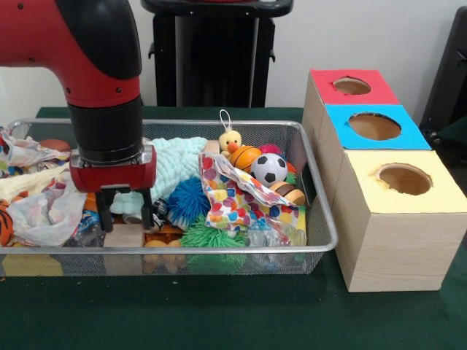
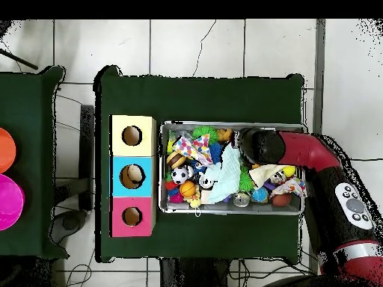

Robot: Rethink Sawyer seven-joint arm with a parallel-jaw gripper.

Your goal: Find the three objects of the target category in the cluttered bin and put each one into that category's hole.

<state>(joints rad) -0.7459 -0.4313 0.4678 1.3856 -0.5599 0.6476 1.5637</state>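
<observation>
End effector (image 1: 125, 209) sits low in the wire bin (image 1: 321, 219), left side, fingers spread wide around a pale wooden block (image 1: 124, 235). Three-hole box (image 1: 387, 219) stands right of the bin on the worktop (image 1: 219, 313).

Green-covered table (image 1: 241, 313), seen whole from overhead (image 2: 198, 93). Directly on it: a wire-mesh bin (image 1: 321, 226) full of toys and cloths, and just beside that a wooden box (image 1: 379, 240) with three round holes, topped red, blue and yellow. Second green table (image 2: 26, 97) apart, bearing orange and pink discs.
</observation>
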